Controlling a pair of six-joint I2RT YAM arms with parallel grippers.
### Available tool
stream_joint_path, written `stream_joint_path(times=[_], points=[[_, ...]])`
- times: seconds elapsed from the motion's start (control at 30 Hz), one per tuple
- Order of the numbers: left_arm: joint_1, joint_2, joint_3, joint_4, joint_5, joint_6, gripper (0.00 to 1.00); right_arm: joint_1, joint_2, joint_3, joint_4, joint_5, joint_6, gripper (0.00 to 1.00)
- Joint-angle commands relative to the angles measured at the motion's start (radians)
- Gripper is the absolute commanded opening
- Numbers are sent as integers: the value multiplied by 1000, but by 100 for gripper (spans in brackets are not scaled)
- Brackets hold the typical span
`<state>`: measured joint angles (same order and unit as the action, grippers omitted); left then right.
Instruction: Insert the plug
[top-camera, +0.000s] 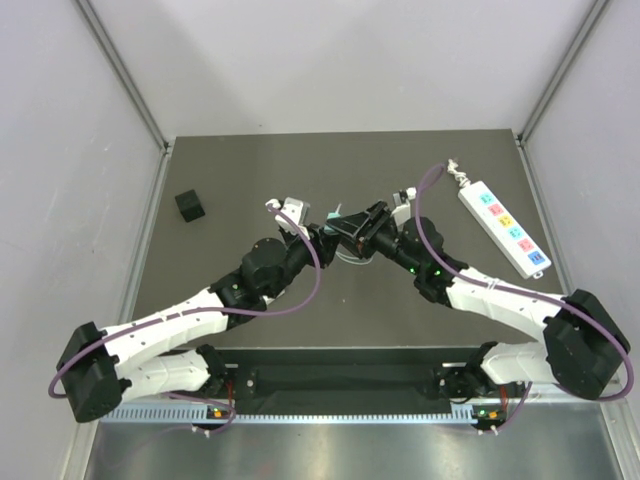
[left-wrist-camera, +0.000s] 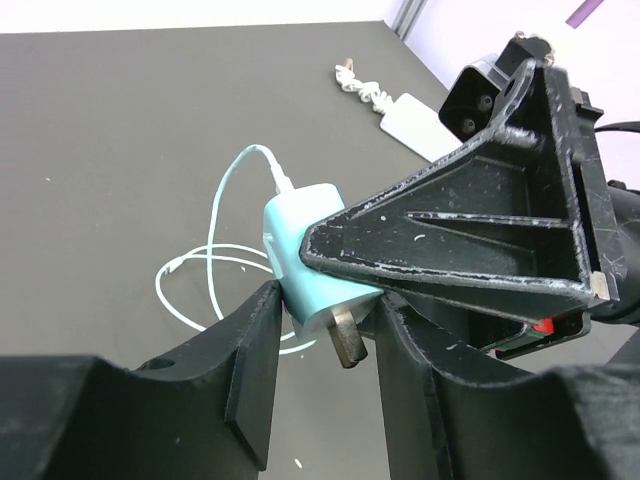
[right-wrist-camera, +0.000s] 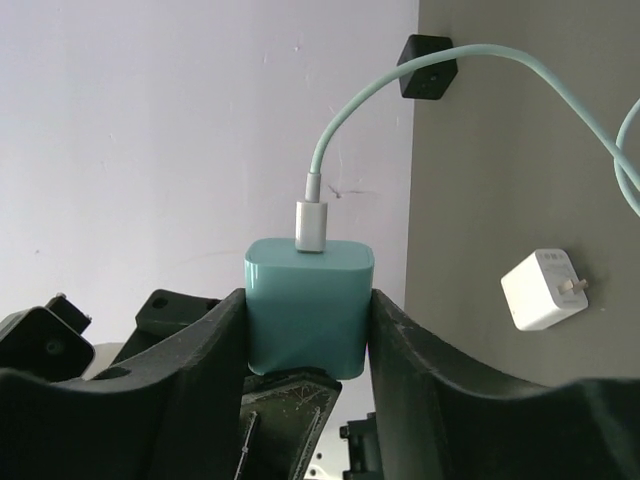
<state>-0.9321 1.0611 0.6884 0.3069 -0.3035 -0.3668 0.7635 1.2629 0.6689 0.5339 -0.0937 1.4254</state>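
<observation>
A teal plug (right-wrist-camera: 308, 305) with a pale teal cable (right-wrist-camera: 350, 110) is held in the air over the middle of the table. My right gripper (right-wrist-camera: 308, 300) is shut on its two sides, cable end pointing away. In the left wrist view the plug (left-wrist-camera: 300, 250) shows one metal prong (left-wrist-camera: 347, 345) at its lower end. My left gripper (left-wrist-camera: 330, 300) is closed against that lower end, with the right gripper's finger (left-wrist-camera: 450, 240) lying across the plug. From above, both grippers (top-camera: 325, 232) (top-camera: 352, 225) meet at the plug (top-camera: 337, 218). The white power strip (top-camera: 503, 228) with coloured sockets lies at the far right.
A black cube (top-camera: 190, 205) sits at the back left of the dark table (top-camera: 250, 160). A white charger (right-wrist-camera: 543, 290) lies on the table near the plug. Loose cable loops (left-wrist-camera: 215, 250) hang in the air under the grippers. Grey walls enclose the table on three sides.
</observation>
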Motion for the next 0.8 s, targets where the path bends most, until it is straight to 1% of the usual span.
stream_joint_path(times=[0.0,0.03,0.07,0.13,0.17,0.27,0.37,0.43,0.47,0.5,0.53,0.6,0.67,0.7,0.77], points=[[-5,-7,26,61,20,-41,7,23,-49,-11,66,-17,-17,52],[-5,-15,28,57,24,-44,5,23,-62,-14,57,-12,-35,56],[-5,-19,31,51,35,-47,4,22,-68,-11,42,-3,-51,66],[-5,-39,34,23,56,-58,1,20,-91,0,-10,3,-115,76],[-5,-49,40,11,67,-64,0,20,-102,4,-43,6,-140,84],[-4,-75,57,-55,113,-98,0,13,-152,-3,-113,5,-229,93],[-2,-101,80,-103,236,-129,0,-1,-226,-26,-166,-21,-334,94],[1,-121,95,-124,288,-161,0,-6,-287,-37,-186,-47,-422,94],[3,-127,109,-140,353,-167,0,-9,-305,-41,-204,-73,-454,93],[7,-138,117,-152,365,-178,0,-12,-327,-42,-268,-77,-485,93],[10,-145,120,-155,378,-204,0,-12,-368,-38,-296,-75,-541,93],[30,-141,129,-147,469,-228,0,-18,-431,-41,-346,-92,-598,90],[42,-121,160,-149,524,-270,0,-23,-470,-43,-350,-138,-625,89],[52,-96,171,-146,587,-282,0,-26,-487,-42,-353,-152,-635,88],[56,-76,181,-121,635,-325,0,-27,-534,-32,-367,-164,-658,86]])
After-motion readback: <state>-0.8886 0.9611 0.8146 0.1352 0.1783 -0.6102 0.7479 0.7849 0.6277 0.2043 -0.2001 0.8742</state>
